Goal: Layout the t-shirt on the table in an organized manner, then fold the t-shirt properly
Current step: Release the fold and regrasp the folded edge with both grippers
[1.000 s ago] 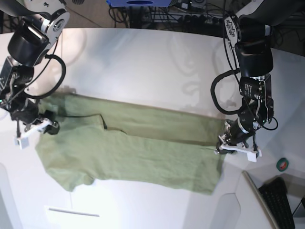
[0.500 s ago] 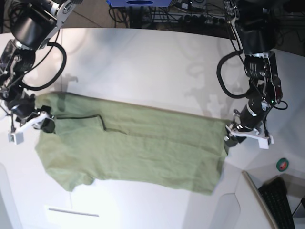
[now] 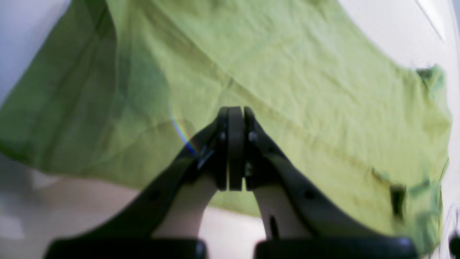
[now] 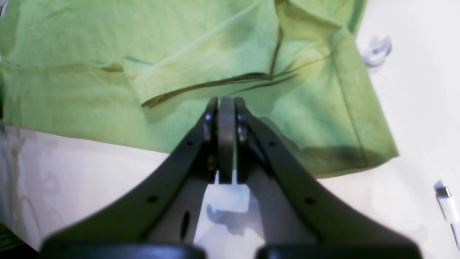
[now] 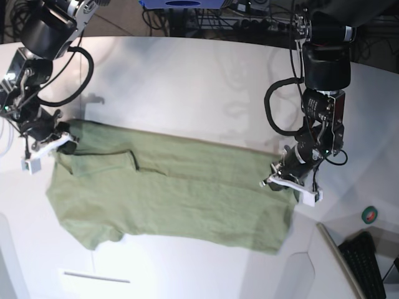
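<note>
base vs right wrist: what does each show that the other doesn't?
Only base: both arms, the whole t-shirt spread lengthwise, the left tool at its hem end, cables beyond the table.
Only right wrist: closed jaws of the right tool close up, fold creases near the sleeve, a white connector on the table.
Both: olive shirt on white table, right tool at the shirt's sleeve end.

left hand (image 3: 235, 149) closed, moved inward | right hand (image 4: 226, 140) closed, moved back
</note>
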